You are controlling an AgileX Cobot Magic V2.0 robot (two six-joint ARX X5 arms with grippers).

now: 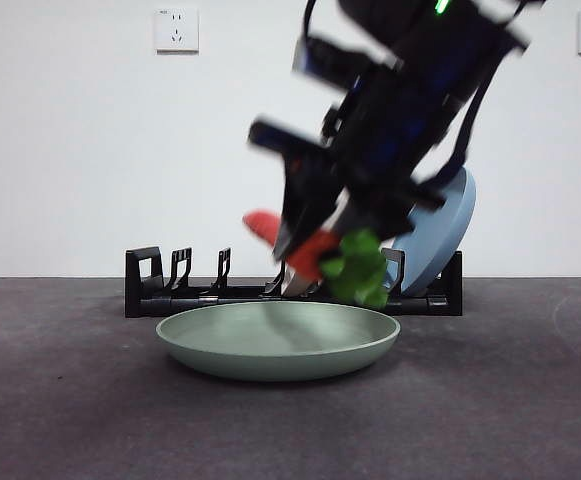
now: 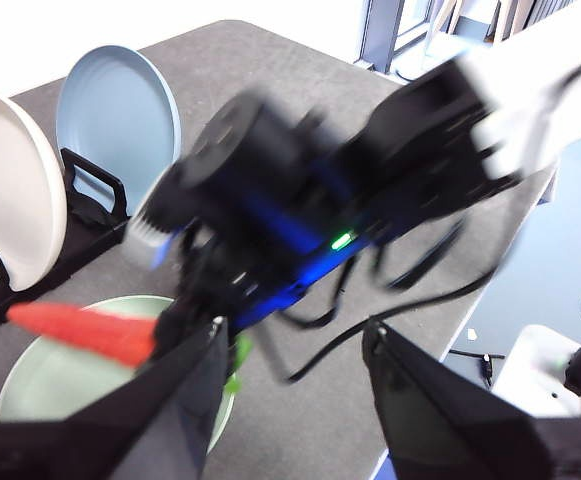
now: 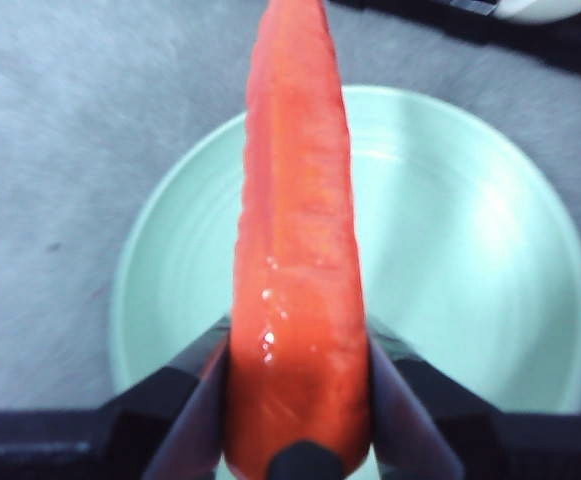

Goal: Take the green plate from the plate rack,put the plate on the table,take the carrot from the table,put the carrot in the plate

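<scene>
My right gripper is shut on the carrot and holds it tilted just above the green plate, which lies flat on the table in front of the plate rack. In the right wrist view the jaws clamp the carrot's thick end and its tip points out over the plate. The leafy top hangs below the gripper. My left gripper is open and empty, raised off to the side, looking at the right arm, the carrot and the plate.
A dusty-blue plate stands in the rack's right end, behind the arm. A cream-white plate stands beside the blue one in the rack. The table's edge lies near the left gripper.
</scene>
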